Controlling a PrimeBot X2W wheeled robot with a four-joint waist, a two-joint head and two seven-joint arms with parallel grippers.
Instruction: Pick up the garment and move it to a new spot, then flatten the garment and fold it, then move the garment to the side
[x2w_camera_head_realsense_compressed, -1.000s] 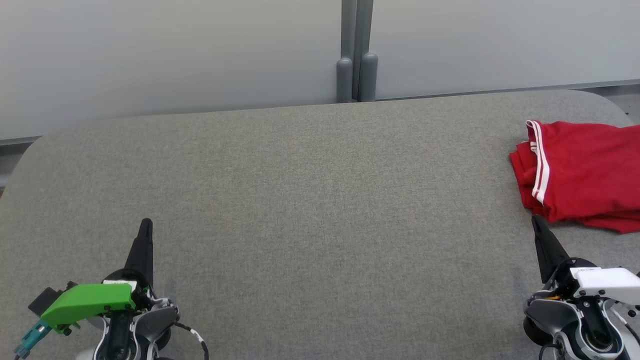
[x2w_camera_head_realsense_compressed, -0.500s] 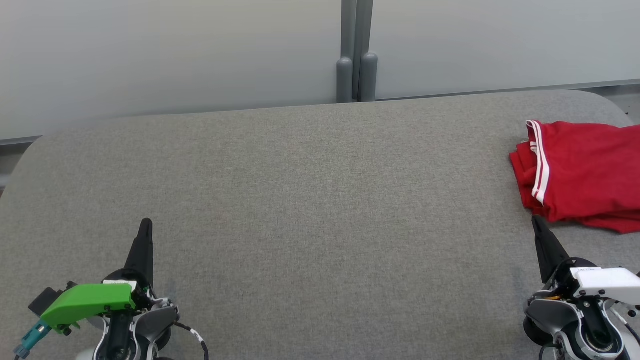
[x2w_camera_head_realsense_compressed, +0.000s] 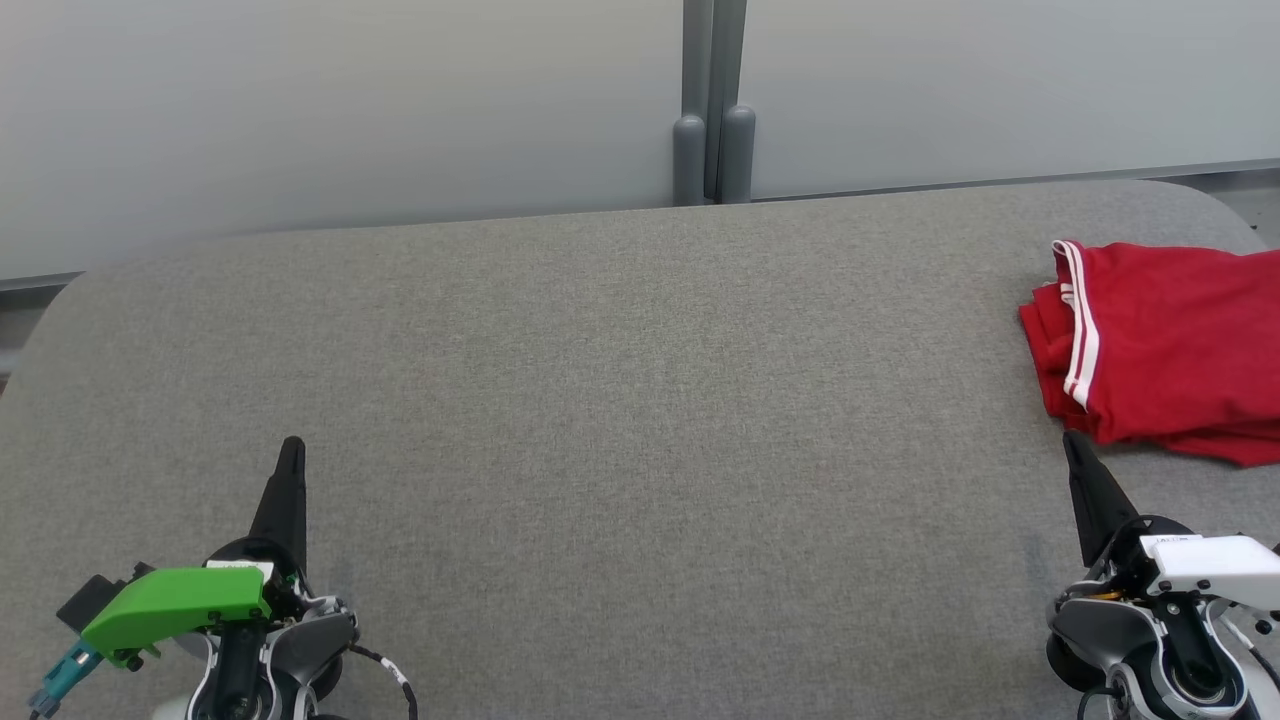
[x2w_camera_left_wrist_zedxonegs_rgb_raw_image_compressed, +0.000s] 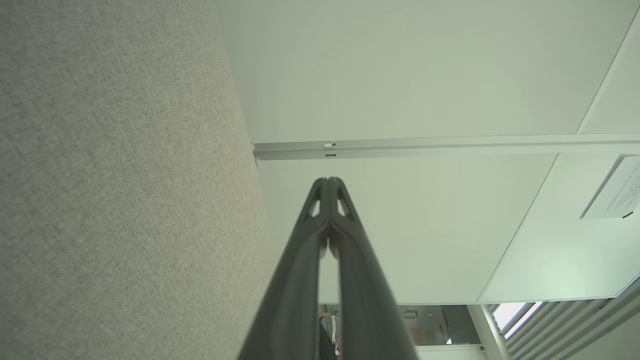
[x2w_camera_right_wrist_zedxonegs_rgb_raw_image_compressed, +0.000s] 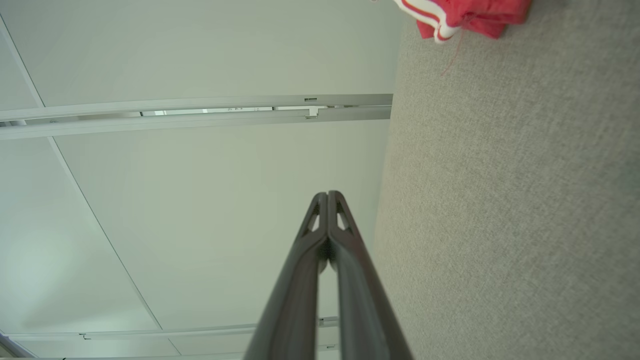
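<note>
A red garment (x2w_camera_head_realsense_compressed: 1160, 350) with white stripes lies folded at the far right of the grey table (x2w_camera_head_realsense_compressed: 620, 400), running off the head view's right edge. Its striped corner (x2w_camera_right_wrist_zedxonegs_rgb_raw_image_compressed: 450, 15) peeks in at the top of the right wrist view. My right gripper (x2w_camera_head_realsense_compressed: 1072, 440) rests at the lower right, shut and empty, its tip just short of the garment's near edge. At the lower left sits my left gripper (x2w_camera_head_realsense_compressed: 291, 445), shut with nothing in it, far from the garment. Both wrist views show fingertips pressed together: left gripper (x2w_camera_left_wrist_zedxonegs_rgb_raw_image_compressed: 327, 181), right gripper (x2w_camera_right_wrist_zedxonegs_rgb_raw_image_compressed: 327, 194).
A pale wall panel (x2w_camera_head_realsense_compressed: 350, 110) with a grey post (x2w_camera_head_realsense_compressed: 712, 100) stands along the table's far edge. The table's rounded corners show at the back left and back right.
</note>
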